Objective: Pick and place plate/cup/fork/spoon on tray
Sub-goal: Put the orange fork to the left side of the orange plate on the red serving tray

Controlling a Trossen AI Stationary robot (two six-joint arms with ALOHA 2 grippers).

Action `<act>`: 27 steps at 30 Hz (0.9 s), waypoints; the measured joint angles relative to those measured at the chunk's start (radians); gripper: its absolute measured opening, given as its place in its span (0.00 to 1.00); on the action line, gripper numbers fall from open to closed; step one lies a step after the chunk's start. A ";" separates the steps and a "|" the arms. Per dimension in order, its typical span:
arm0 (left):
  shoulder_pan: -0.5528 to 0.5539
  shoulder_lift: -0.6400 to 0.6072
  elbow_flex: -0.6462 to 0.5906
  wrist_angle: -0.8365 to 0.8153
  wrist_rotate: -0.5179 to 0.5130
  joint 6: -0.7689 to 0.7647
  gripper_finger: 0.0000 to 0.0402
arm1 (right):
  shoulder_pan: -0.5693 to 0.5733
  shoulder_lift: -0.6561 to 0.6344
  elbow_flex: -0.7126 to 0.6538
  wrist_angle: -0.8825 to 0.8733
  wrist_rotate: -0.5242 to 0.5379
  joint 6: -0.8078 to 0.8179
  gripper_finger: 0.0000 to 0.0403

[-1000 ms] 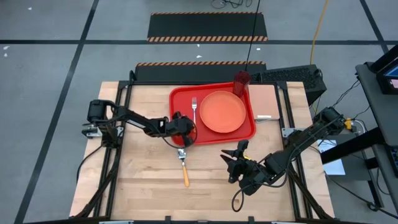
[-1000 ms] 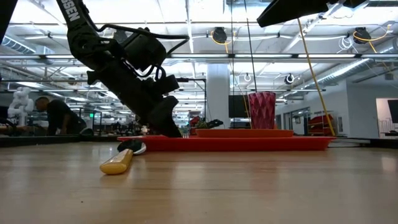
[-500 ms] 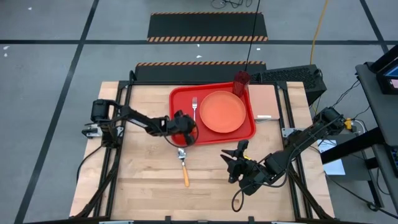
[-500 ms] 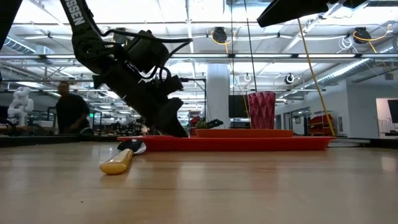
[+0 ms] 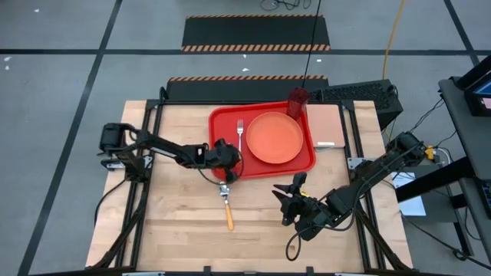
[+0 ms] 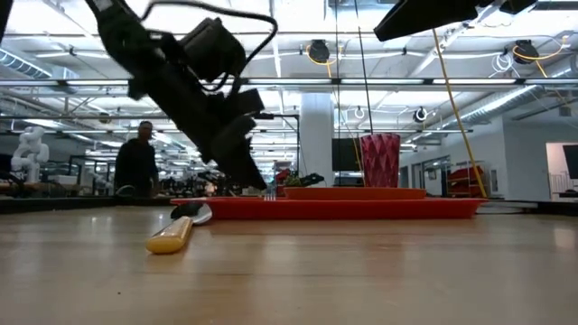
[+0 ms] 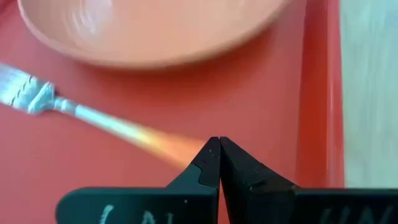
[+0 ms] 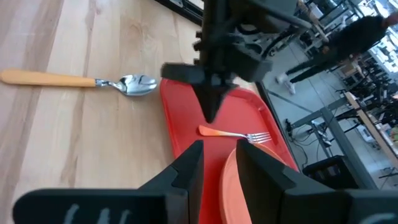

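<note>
The red tray (image 5: 222,123) holds the orange plate (image 5: 275,138) and, left of it, the fork (image 5: 239,135), which lies flat with its tines toward the far edge. The dark red cup (image 5: 298,100) stands at the tray's far right corner. The spoon (image 5: 227,207) lies on the wood near the tray, its bowl (image 8: 138,84) toward the tray. My left gripper (image 8: 211,118) is shut and hovers just over the fork's orange handle end (image 8: 205,130), holding nothing. My right gripper (image 8: 219,158) waits open over the table's near right part.
A tan-pink pad (image 5: 326,126) lies right of the tray. Bare wood spreads across the table's left and near parts around the spoon. A person (image 6: 135,162) stands in the room behind the table.
My left gripper has risen from the tray's near left part, staying shut, and now hangs a little above it. The fork and spoon have stayed where they were. The person in the background has walked toward the right.
</note>
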 joint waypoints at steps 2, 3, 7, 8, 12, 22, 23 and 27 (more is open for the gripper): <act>-0.011 0.004 0.047 -0.099 -0.006 0.015 0.01 | 0.000 0.000 0.000 0.000 0.001 0.005 0.21; -0.011 0.007 0.063 -0.143 -0.006 0.028 0.01 | 0.000 0.000 0.000 -0.001 -0.001 0.005 0.21; -0.009 0.055 0.134 -0.236 -0.011 0.091 0.01 | -0.004 0.000 0.001 0.000 0.000 0.004 0.21; -0.006 0.055 0.136 -0.284 -0.011 0.106 0.01 | -0.005 0.000 0.000 -0.002 0.001 0.006 0.21; 0.010 0.086 0.152 -0.285 -0.009 0.122 0.01 | -0.005 0.000 0.000 -0.014 0.000 0.012 0.21; 0.021 0.119 0.151 -0.215 0.003 0.127 0.01 | -0.013 -0.001 -0.047 -0.006 0.006 0.027 0.21; 0.022 0.122 0.150 -0.203 0.008 0.128 0.01 | -0.016 -0.001 -0.051 -0.005 0.006 0.027 0.21; 0.021 0.123 0.149 -0.182 0.013 0.139 0.01 | -0.022 -0.001 -0.053 -0.003 0.003 0.027 0.21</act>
